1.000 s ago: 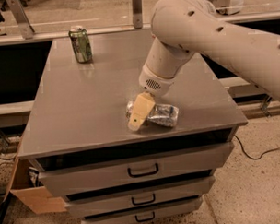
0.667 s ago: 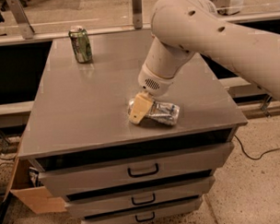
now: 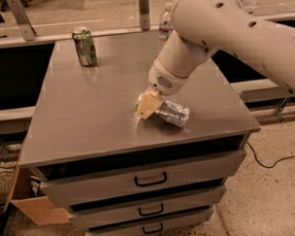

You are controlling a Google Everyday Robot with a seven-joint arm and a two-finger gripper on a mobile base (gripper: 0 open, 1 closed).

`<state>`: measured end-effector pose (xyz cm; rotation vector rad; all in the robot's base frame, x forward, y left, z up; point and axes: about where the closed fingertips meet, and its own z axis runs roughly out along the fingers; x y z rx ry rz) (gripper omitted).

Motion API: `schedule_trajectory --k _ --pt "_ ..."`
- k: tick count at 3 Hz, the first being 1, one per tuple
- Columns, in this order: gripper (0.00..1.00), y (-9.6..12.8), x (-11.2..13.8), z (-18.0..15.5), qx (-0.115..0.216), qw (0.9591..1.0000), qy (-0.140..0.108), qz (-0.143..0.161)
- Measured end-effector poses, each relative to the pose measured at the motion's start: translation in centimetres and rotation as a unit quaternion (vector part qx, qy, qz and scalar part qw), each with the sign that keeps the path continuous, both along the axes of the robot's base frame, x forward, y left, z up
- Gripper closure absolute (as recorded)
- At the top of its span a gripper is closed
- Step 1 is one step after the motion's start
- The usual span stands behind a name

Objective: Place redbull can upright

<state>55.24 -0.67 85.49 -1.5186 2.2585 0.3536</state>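
Observation:
The redbull can point(image 3: 173, 113), silver and crinkled, lies on its side near the front right of the grey cabinet top point(image 3: 98, 112). My gripper point(image 3: 149, 105), with tan fingers point(image 3: 148, 103), comes down from the big white arm point(image 3: 207, 35) and is closed around the can's left end. The rest of the can sticks out to the right, low over the surface. The can's left end is hidden by the fingers.
A green can point(image 3: 85, 46) stands upright at the back left of the top. A clear water bottle point(image 3: 165, 23) stands at the back edge, partly hidden by the arm. The cabinet has drawers point(image 3: 149, 179) below its front edge. A cardboard box point(image 3: 36, 209) sits on the floor at left.
The gripper and the can's held end have shifted slightly up and back from the front edge. The green can has not moved.

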Motion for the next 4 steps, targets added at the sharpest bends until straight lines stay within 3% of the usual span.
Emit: schedule_trajectory --k 1,2,3,4 --pt "1.0 -0.1 0.9 2.2 0.058 0.9978 -0.027 0.017" --pt "1.0 -0.3 1.6 5.0 0.13 0.989 -0.057 0.042" --pt "1.0 -0.8 1.5 6.9 0.21 0.9723 -0.08 0.064" --pt "1.0 -1.2 1.2 8.5 0.302 0.9442 -0.104 0.08"
